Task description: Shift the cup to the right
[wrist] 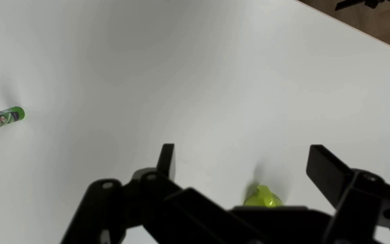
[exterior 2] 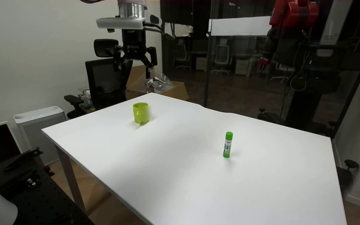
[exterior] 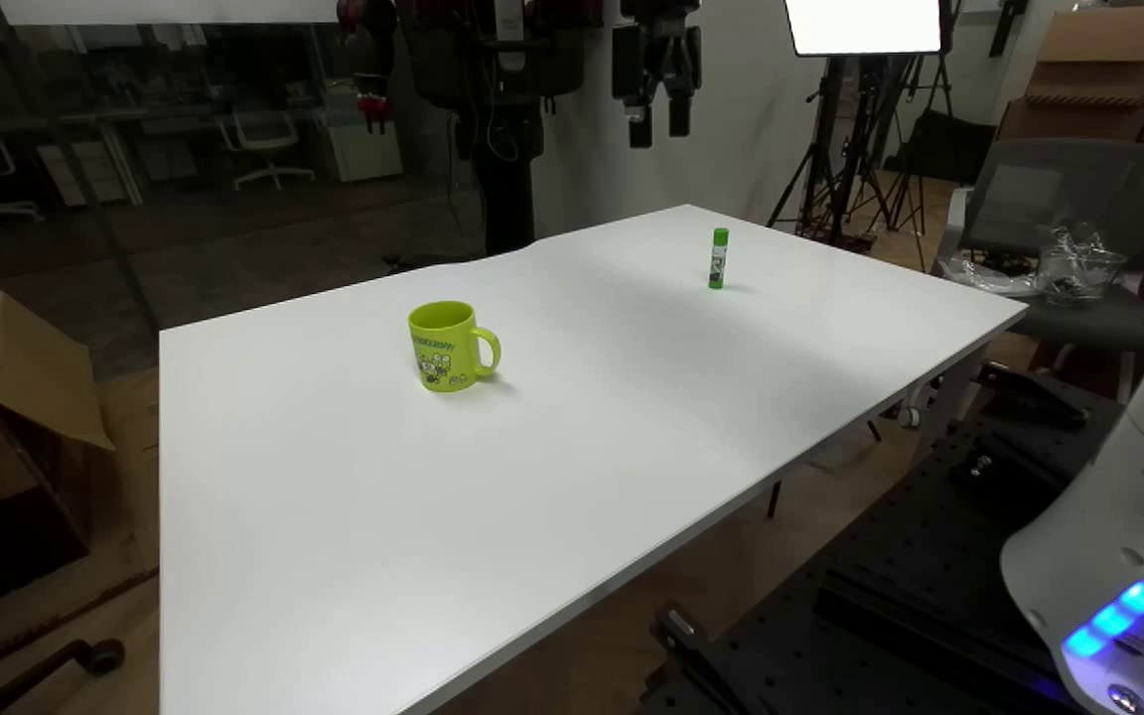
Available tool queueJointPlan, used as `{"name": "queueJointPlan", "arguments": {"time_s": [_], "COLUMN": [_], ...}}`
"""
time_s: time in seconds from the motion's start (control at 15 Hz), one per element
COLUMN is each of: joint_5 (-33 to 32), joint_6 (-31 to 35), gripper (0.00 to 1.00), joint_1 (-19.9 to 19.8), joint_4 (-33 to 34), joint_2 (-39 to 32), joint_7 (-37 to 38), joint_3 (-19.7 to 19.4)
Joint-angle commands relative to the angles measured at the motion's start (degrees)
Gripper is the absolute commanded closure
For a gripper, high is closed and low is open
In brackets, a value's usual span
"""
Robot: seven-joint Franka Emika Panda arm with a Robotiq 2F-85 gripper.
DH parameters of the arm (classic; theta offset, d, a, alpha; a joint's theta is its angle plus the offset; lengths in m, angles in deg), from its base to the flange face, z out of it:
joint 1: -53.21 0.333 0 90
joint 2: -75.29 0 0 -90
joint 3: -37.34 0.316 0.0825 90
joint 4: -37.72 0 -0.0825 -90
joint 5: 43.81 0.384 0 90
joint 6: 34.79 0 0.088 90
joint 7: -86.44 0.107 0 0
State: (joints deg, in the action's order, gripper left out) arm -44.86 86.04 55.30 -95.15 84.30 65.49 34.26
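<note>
The cup is a lime-green mug standing upright on the white table; it shows in both exterior views, as the cup (exterior: 441, 350) and the cup (exterior 2: 140, 114). Its handle points right in an exterior view. In the wrist view only part of the cup (wrist: 261, 199) with its handle shows; the gripper body hides the rest. My gripper (wrist: 241, 147) is open and empty, its fingers wide apart. In both exterior views the gripper (exterior: 659, 127) hangs high in the air, well above the table and apart from the cup; it also shows as the gripper (exterior 2: 132, 69).
A slim green glue stick (exterior: 718, 260) stands upright on the white table (exterior: 572, 477), well apart from the cup. It also shows as the glue stick (exterior 2: 227, 145) and, at the left edge of the wrist view, the glue stick (wrist: 2, 119). A table edge (wrist: 357, 31) shows at the upper right.
</note>
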Motion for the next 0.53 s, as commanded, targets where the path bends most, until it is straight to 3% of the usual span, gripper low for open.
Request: {"name": "queueJointPlan", "arguments": {"time_s": [0.0, 0.2, 0.27, 0.47], "joint_5": [-2.1, -6.9, -4.2, -4.5], "joint_6": [12.5, 27.7, 21.7, 23.2], "gripper": [0.0, 0.0, 0.0, 0.0], "joint_1": [-0.7, -1.2, -0.9, -1.0], "joint_4": [0.2, 3.2, 0.1, 0.2], "joint_2": [-2.7, -9.7, -4.7, -6.6], "joint_7": [4.5, 7.3, 3.8, 4.0], "joint_3": [1.3, 1.9, 1.4, 1.6]}}
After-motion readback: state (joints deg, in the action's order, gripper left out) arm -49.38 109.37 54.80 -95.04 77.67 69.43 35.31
